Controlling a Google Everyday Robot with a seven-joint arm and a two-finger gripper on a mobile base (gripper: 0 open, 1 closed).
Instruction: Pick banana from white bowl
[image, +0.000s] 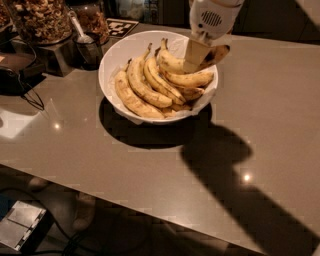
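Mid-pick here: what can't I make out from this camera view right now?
Camera view: the middle of the curved yellow banana with the dark tip, hidden behind the white gripper over the round white bowl's far right rim.
The bowl's bottom, covered by the other yellow bananas.
The arm above the gripper and the glass nut jars' tops, cut off by the top edge.

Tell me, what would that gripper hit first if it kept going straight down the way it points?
The gripper, shut on the banana, points down into the white bowl. Going on, it would probably meet the other bananas piled just beneath it first; the depth is hard to judge.
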